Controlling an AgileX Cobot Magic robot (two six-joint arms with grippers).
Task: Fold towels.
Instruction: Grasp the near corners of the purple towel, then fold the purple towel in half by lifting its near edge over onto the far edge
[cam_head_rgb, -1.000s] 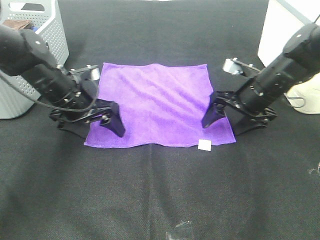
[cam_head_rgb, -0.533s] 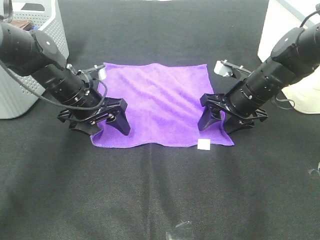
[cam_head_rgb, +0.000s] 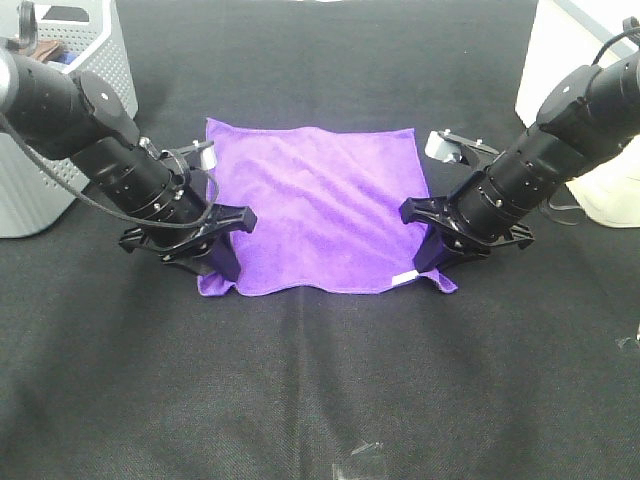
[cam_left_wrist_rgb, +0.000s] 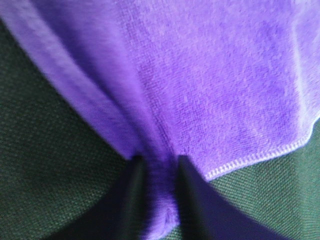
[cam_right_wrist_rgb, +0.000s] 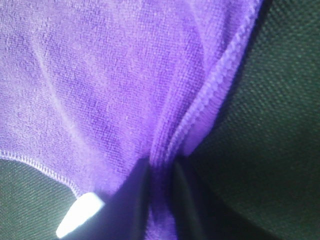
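Note:
The purple towel (cam_head_rgb: 320, 205) lies spread on the black table, its near corners bunched up. My left gripper (cam_head_rgb: 218, 262) is shut on the towel's near left corner; the left wrist view shows purple fabric (cam_left_wrist_rgb: 200, 90) pinched between the two dark fingers (cam_left_wrist_rgb: 131, 200). On the other side my right gripper (cam_head_rgb: 430, 258) is shut on the near right corner, cloth (cam_right_wrist_rgb: 125, 75) squeezed between its fingers (cam_right_wrist_rgb: 187, 200). The small white tag (cam_head_rgb: 404, 277) sits at that corner and also shows as a tag (cam_right_wrist_rgb: 80, 216) in the right wrist view.
A grey perforated basket (cam_head_rgb: 85, 70) stands at the back left behind my left arm. A white box (cam_head_rgb: 560, 60) and a pale object (cam_head_rgb: 612, 200) stand at the back right. A small clear scrap (cam_head_rgb: 358, 462) lies near the front edge.
Both grippers have closed on the towel's near corners, pulling them inward and puckering the near edge. The tag has shifted slightly with the right corner.

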